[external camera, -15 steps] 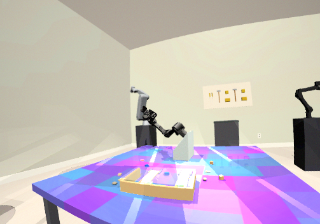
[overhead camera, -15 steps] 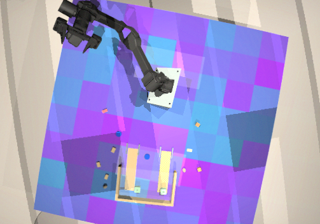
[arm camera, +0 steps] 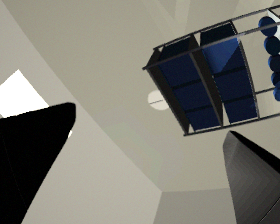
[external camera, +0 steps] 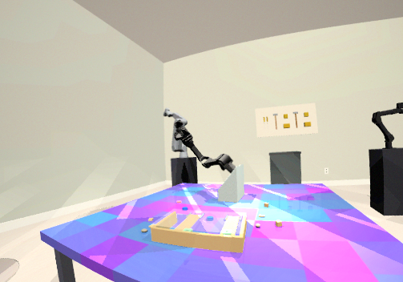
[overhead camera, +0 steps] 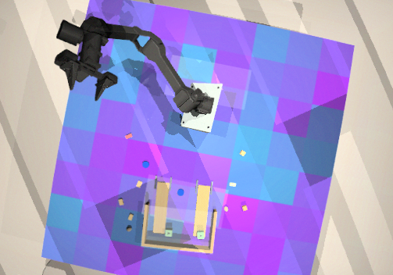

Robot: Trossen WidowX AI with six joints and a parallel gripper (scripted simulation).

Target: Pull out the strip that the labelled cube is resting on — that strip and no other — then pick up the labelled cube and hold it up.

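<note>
Two pale green cubes with small dark marks sit near the tray's back wall. The left cube (overhead camera: 169,233) (external camera: 187,230) is at the right edge of the far end of the tan left strip (overhead camera: 161,205). The right cube (overhead camera: 200,234) (external camera: 227,232) is at the far end of the yellowish right strip (overhead camera: 201,207) (external camera: 231,225). The marks are too small to read, and the contact under the cubes is not clear. My gripper (overhead camera: 83,94) (arm camera: 152,125) is open and empty, high over the upper left table edge, far from strips and cubes.
A three-sided wooden tray (overhead camera: 177,248) (external camera: 196,239) surrounds the strips, with thin grey rails (overhead camera: 171,183) at their near ends. A blue disc (overhead camera: 180,192) lies between the strips, another blue disc (overhead camera: 145,164) outside. Small blocks lie on both sides. The white base plate (overhead camera: 217,91) carries the arm.
</note>
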